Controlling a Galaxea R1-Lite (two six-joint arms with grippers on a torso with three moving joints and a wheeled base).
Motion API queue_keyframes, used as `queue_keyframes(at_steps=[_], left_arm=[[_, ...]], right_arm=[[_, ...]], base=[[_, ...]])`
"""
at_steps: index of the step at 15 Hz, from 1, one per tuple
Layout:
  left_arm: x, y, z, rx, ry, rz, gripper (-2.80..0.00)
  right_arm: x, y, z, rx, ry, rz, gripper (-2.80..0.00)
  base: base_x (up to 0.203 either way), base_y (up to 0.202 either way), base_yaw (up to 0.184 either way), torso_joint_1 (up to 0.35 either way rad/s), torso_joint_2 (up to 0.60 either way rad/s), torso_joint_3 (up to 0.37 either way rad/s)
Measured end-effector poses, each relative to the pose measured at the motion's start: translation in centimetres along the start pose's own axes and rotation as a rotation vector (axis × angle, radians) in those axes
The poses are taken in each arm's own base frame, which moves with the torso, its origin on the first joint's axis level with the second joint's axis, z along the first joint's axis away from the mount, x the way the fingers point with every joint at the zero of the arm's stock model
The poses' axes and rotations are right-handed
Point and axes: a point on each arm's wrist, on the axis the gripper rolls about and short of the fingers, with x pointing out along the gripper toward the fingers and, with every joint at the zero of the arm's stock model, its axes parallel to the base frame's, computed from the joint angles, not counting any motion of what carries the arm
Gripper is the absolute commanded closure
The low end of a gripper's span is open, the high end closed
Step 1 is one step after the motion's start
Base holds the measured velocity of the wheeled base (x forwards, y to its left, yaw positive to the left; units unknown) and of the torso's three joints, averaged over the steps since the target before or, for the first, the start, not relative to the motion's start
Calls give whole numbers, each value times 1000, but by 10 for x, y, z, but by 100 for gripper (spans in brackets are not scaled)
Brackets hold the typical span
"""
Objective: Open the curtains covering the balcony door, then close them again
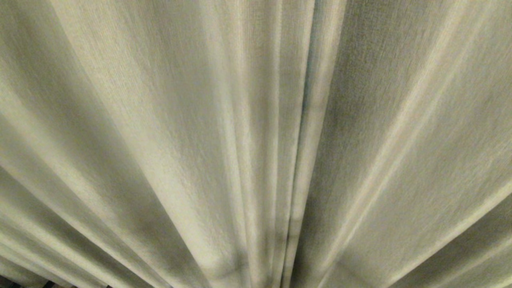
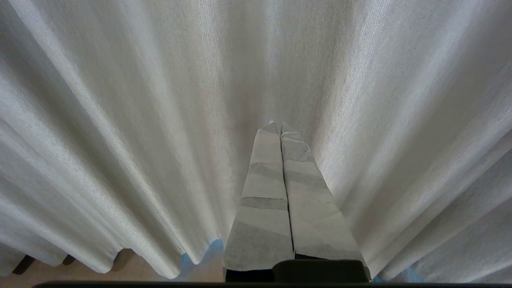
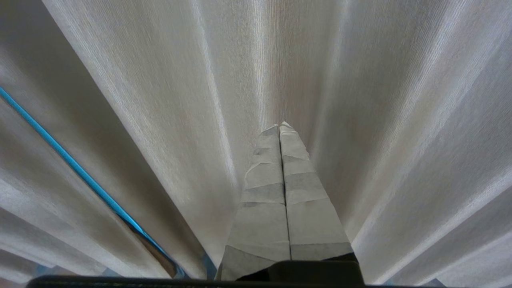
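Beige pleated curtains (image 1: 168, 132) fill the whole head view, hanging drawn, and a dark seam (image 1: 301, 132) marks where two panels meet. The balcony door is hidden behind them. Neither arm shows in the head view. In the left wrist view my left gripper (image 2: 279, 125) points at the curtains (image 2: 120, 120), its tape-wrapped fingers (image 2: 264, 188) pressed together with nothing between them. In the right wrist view my right gripper (image 3: 279, 126) is likewise shut and empty, facing the curtains (image 3: 400, 120). Whether either tip touches the fabric I cannot tell.
A strip of tan floor (image 2: 132, 266) shows under the curtain hem in the left wrist view. A thin bright blue slit (image 3: 68, 160) runs along a gap between folds in the right wrist view.
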Motion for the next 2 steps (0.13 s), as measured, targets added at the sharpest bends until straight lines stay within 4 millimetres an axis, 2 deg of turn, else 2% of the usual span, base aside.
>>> queue_keyframes(at_steps=[2], left_arm=[[0,0,0,0,0,0,0]], right_arm=[[0,0,1,-1,-5,1,0]], base=[[0,0,0,0,0,0]])
